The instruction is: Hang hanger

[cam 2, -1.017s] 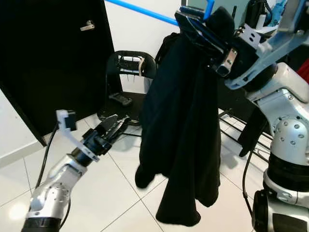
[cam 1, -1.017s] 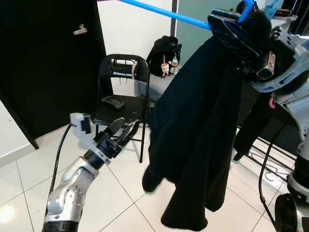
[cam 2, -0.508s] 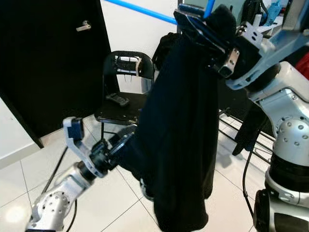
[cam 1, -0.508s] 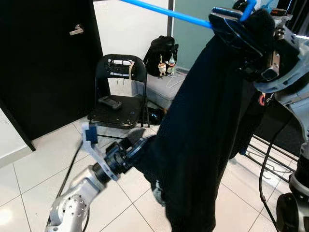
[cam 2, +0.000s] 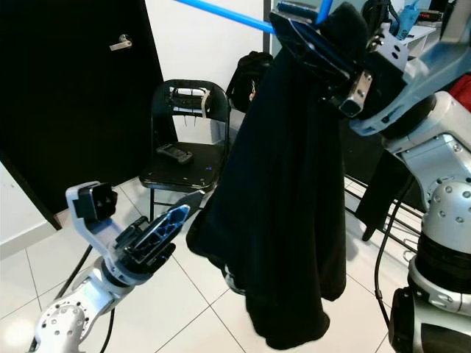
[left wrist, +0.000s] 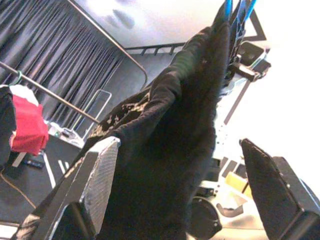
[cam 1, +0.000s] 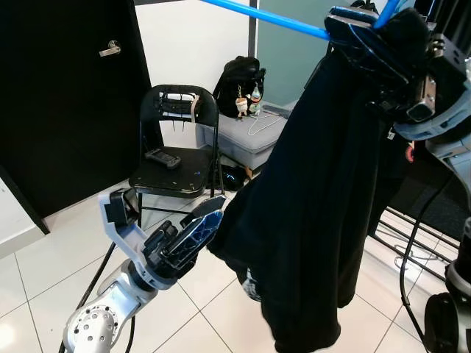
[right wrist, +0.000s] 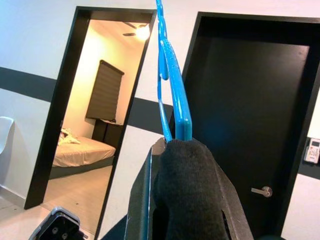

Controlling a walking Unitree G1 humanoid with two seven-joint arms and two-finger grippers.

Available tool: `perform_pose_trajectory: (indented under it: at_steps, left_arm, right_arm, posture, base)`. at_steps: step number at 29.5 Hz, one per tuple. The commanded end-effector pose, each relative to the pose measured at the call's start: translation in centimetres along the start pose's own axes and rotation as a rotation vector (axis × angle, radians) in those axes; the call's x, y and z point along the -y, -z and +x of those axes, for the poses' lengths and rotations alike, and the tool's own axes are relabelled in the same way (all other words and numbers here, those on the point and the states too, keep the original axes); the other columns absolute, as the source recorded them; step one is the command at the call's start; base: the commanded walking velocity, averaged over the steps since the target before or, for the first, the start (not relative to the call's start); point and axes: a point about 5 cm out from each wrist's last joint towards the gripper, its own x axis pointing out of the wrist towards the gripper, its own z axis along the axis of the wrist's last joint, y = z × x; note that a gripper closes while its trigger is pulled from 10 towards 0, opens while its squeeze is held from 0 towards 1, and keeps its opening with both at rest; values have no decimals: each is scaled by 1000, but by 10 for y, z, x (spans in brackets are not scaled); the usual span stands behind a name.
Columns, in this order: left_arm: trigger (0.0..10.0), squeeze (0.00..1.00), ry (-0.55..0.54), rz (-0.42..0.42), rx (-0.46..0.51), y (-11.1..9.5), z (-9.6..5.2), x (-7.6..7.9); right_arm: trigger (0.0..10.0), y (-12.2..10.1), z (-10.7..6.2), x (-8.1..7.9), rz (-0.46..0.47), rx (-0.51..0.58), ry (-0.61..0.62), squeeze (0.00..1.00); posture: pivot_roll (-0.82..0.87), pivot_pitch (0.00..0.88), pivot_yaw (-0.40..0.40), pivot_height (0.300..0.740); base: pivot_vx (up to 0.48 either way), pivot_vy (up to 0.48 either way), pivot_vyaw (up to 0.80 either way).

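Fingers (cam 1: 193, 229) of the left gripper (cam 1: 197, 225) reach up toward the lower left edge of the black garment (cam 1: 316, 213), their tips just at the cloth; the left wrist view shows them spread apart with the dark fabric between them and no grip on it. Behind that gripper, to the garment's left, a black folding chair (cam 1: 173, 140) stands on the white tiled floor (cam 1: 59, 250) before a black door (cam 1: 66, 88), with a dark remote-like object (cam 1: 162, 157) lying on its seat. A black backpack (cam 1: 237, 79) with small charms hanging from it rests on a grey cushioned seat (cam 1: 254, 136) behind the chair, close to the garment's left side.

The garment hangs full length in mid-air, its hem clear of the floor. It is held up by the right gripper along with a blue hanger (cam 1: 272, 16), whose long arm runs up and left from the top of the cloth. The right gripper (cam 2: 316, 45), raised high at the garment's top, has its fingers clamped on the hanger together with the bunched black fabric; the right wrist view shows the blue hanger (right wrist: 172, 95) rising from between them above a wad of black cloth. To the garment's right, another dark piece of clothing (cam 2: 383, 191) hangs behind the right arm, above the metal base of a rack (cam 1: 408, 246).
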Motion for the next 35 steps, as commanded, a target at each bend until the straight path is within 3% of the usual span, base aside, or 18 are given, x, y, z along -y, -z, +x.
perform_pose_trajectory:
  at_steps: [1, 6, 7, 10, 11, 16, 30, 31, 32, 35]
  left_arm:
    - [10000, 0, 30, 0, -11, -1, 3, 4]
    - [10000, 0, 47, 1, -56, 8, 8, 5]
    - [10000, 0, 42, 7, -124, 17, 9, 5]
    - [10000, 0, 39, 11, -173, 24, 9, 5]
    - [10000, 0, 18, 32, -241, 32, 8, 3]
    - [10000, 0, -23, 60, -329, 42, 4, -1]
    - [10000, 0, -91, 95, -361, 38, -3, -7]
    - [7020, 0, -116, 112, -349, 35, -4, -11]
    - [0, 0, -129, 113, -338, 32, -4, -13]
    - [0, 0, -139, 116, -325, 28, -3, -16]
  right_arm:
    - [10000, -8, 4, -5, -19, 24, -34, 0]
    - [10000, -9, 4, -6, -22, 25, -34, 0]
    - [10000, -10, 4, -6, -23, 26, -33, 0]
    - [10000, -11, 4, -6, -24, 26, -33, 0]
    - [10000, -11, 4, -6, -24, 29, -34, 0]
    - [10000, -13, 5, -6, -25, 34, -36, 0]
    - [10000, -15, 4, -6, -28, 37, -33, 0]
    - [10000, -15, 4, -6, -29, 36, -32, 0]
    - [10000, -15, 4, -6, -31, 34, -30, 0]
    - [10000, -15, 4, -5, -32, 31, -28, 0]
  posture:
    - [-183, 0, 19, 740]
    - [-185, 0, 19, 740]
    - [-185, 0, 19, 740]
    - [-184, 0, 19, 740]
    - [-183, 0, 19, 740]
    - [-182, 0, 18, 740]
    - [-182, 0, 18, 740]
    - [-185, 0, 20, 740]
    - [-187, 0, 20, 740]
    - [-187, 0, 21, 740]
  base:
    - [0, 0, 0]
    - [0, 0, 0]
    - [0, 0, 0]
    - [0, 0, 0]
    - [0, 0, 0]
    - [0, 0, 0]
    - [0, 0, 0]
    - [0, 0, 0]
    - [0, 0, 0]
    - [0, 0, 0]
